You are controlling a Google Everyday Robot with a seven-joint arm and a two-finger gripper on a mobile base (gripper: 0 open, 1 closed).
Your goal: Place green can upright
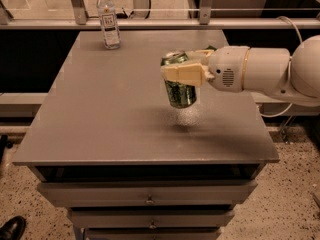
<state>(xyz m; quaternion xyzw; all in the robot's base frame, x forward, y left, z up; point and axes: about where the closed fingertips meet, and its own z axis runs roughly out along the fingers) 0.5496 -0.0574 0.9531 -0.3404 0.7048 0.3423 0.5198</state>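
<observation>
Cream claw [175, 64], above the plain grey table [100, 114], clasps a small green aluminium can [181, 94] with pale swirls and a silver top.
</observation>
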